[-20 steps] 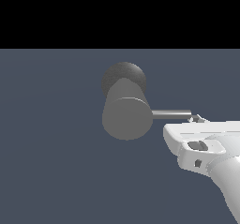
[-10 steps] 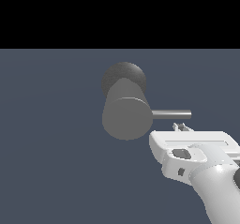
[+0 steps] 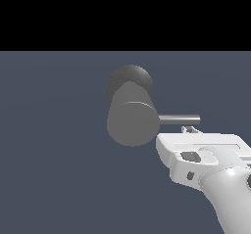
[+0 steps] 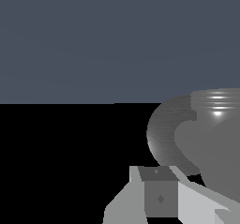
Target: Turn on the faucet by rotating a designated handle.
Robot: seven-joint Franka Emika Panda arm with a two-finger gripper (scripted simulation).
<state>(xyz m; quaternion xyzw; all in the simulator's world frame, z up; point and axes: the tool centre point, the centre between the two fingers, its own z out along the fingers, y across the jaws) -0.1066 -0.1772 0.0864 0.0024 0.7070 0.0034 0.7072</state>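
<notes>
The thin straight silvery-grey metal handle (image 3: 179, 119) projects from the stout matte grey faucet cylinder (image 3: 131, 116) toward the exterior view's right. The white glossy gripper (image 3: 187, 129) sits just under the handle's outer half; only small finger tips show above its white body, and whether they touch the rod cannot be told. If the fingers are spread or closed cannot be told either. The faucet has a flat round end face and a darker rounded base behind. In the wrist view the faucet (image 4: 197, 134) appears large and near. The ground (image 3: 54, 169) is plain dark blue-grey, under a black background.
</notes>
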